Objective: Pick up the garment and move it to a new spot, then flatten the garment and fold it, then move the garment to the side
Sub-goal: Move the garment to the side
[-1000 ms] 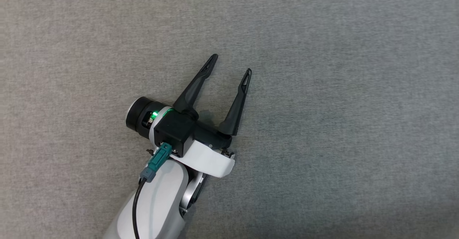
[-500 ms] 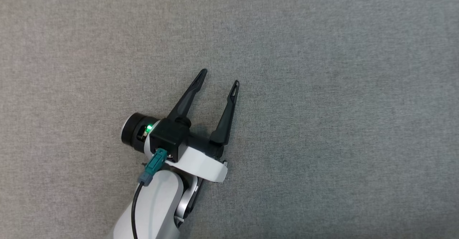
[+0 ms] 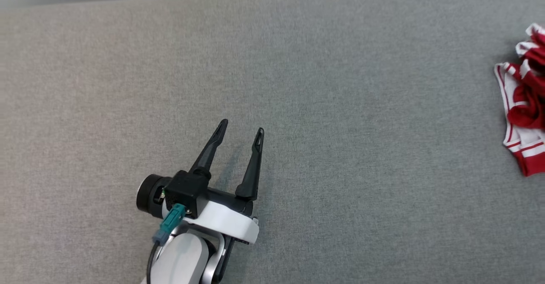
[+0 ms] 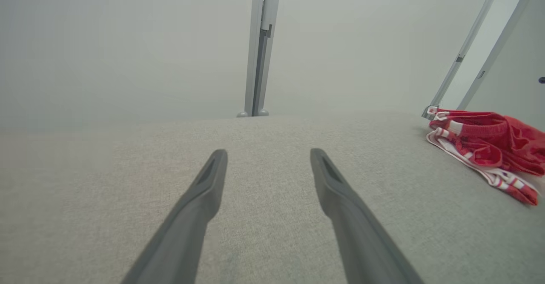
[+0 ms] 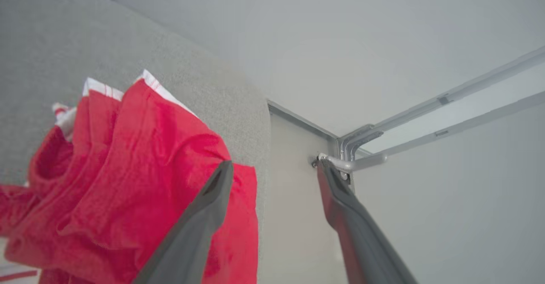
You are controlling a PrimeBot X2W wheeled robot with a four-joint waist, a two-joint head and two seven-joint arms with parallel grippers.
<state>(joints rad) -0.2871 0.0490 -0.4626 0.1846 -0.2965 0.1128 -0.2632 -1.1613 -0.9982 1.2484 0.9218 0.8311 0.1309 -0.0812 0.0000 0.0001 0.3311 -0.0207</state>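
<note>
The left arm point(image 3: 183, 254) slants in from the near edge, pointing forward and a touch right, jaws spread over bare grey surface point(image 3: 340, 105). Far right, the crumpled red-and-white garment point(image 3: 521, 105) lies long axis near-to-far by the surface's corner. The right jaws hang spread above it, pinching nothing, one finger point(image 5: 200, 220) across the red cloth.

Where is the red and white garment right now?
The red and white garment lies bunched on the grey fabric surface at the head view's right edge, far from the open left gripper.
</note>
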